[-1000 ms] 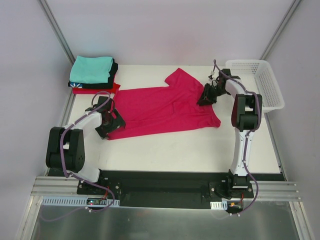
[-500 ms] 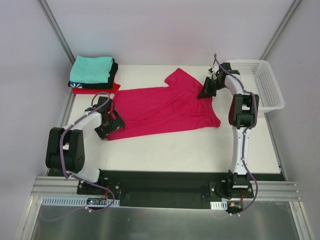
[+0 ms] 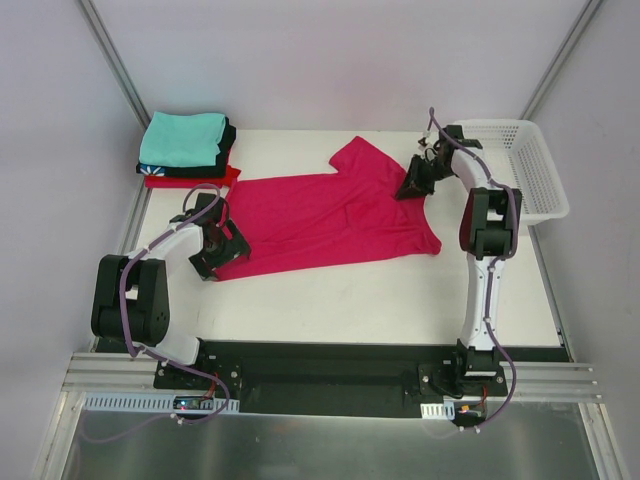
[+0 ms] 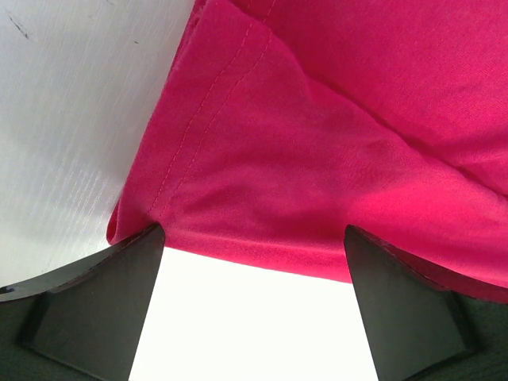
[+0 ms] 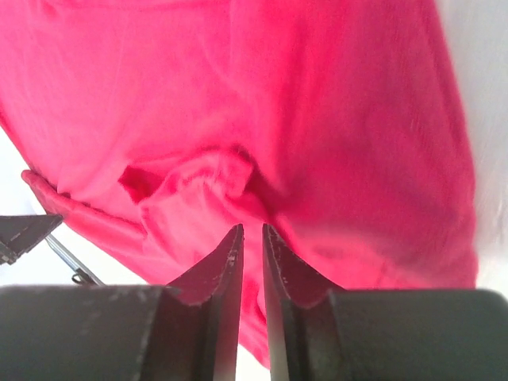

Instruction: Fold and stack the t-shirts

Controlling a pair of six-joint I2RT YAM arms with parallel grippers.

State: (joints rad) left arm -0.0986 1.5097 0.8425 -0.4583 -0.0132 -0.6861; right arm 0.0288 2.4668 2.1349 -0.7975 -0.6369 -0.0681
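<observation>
The crimson-pink t-shirt lies spread flat on the white table, with one sleeve pointing to the back. My left gripper sits low at the shirt's near left corner. In the left wrist view it is wide open, the hem lying just past its tips and bare table between the fingers. My right gripper is at the shirt's right edge near the back. Its fingers stand almost together, empty, just above the shirt. At the back left, folded teal, black and red t-shirts form a stack.
A white mesh basket stands at the back right, close behind the right arm. Grey walls with metal posts enclose the table. Both arm bases sit on the black rail at the near edge.
My right gripper has shifted a little toward the back along the shirt's right edge and its jaws have narrowed above the cloth. The left arm has stayed put.
</observation>
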